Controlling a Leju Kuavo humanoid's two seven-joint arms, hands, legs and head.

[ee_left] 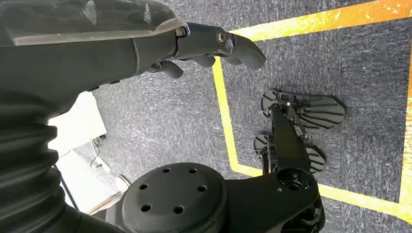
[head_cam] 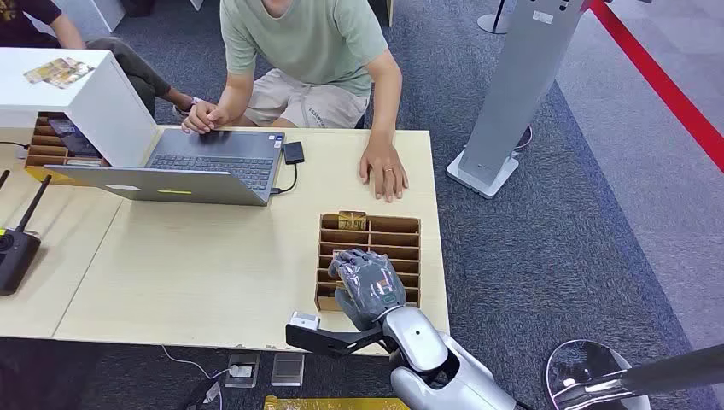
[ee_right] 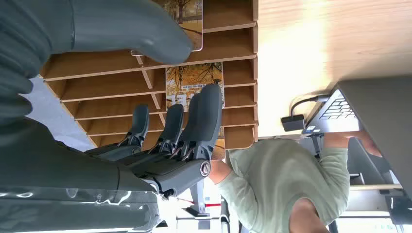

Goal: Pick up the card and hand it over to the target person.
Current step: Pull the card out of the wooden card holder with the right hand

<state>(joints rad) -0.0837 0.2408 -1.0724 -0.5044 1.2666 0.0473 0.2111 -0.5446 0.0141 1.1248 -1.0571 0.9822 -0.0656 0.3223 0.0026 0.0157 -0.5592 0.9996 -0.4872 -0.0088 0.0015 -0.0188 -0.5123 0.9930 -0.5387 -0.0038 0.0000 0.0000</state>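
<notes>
A wooden slotted card rack (head_cam: 401, 232) sits on the table's near right part. One card (head_cam: 352, 220) with an autumn-tree picture stands in its far row. My right hand (head_cam: 368, 287) hovers over the rack's near rows, holding nothing. In the right wrist view its fingers (ee_right: 201, 114) are spread, their tips at a tree-picture card (ee_right: 187, 80) standing in a slot. The thumb (ee_right: 141, 26) overlaps a second card (ee_right: 190, 24). The person in a green shirt (head_cam: 307, 34) sits across the table, one hand (head_cam: 384, 171) flat beyond the rack. My left hand (ee_left: 209, 43) hangs over the floor, loosely curled and empty.
An open laptop (head_cam: 196, 166) with a plugged-in adapter (head_cam: 294, 152) lies left of the rack. A white box (head_cam: 77, 94) and another wooden rack (head_cam: 53, 141) stand at the far left, with a black radio unit (head_cam: 15, 248). A grey stand (head_cam: 512, 102) rises right of the table.
</notes>
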